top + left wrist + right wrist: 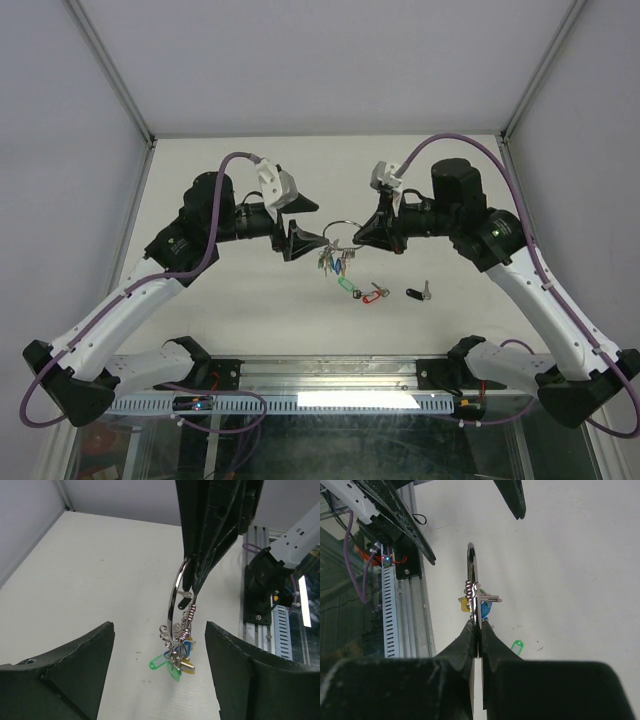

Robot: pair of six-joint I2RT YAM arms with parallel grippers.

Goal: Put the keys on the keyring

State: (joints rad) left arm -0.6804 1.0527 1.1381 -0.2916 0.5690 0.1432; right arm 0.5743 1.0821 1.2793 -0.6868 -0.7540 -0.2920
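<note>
The right gripper (477, 628) is pinched tight on the rim of the keyring (173, 600) and holds it up in the air above the middle of the desk (230, 180). In the right wrist view the ring is seen edge-on, a thin silver line. Its long axis runs from the fingertips at 6 o'clock straight out toward 12 o'clock. In the left wrist view the ring stands upright as a tall narrow arc, gripped at its top end by the dark fingers (210, 535) of the right arm. Its lower end carries a bunch of small keys (177, 652) with blue and yellow tags, hanging straight down.

The left gripper (320, 222) faces the ring from the 9 o'clock side. Its jaws are spread wide, touch nothing, and stand one on each side of the ring.

Three loose keys lie flat on the desk in a rough line running from 9 to 3 o'clock. They lie at about 5 o'clock from the hanging bunch in the top view. The green-tagged key (347, 286) is nearest the bunch. The red-tagged key (375, 293) lies just beside it. The black-tagged key (418, 292) lies apart at the 3 o'clock end, with its long axis along the line and its metal end toward 3 o'clock. The blade of the green-tagged key is too small to make out.
</note>
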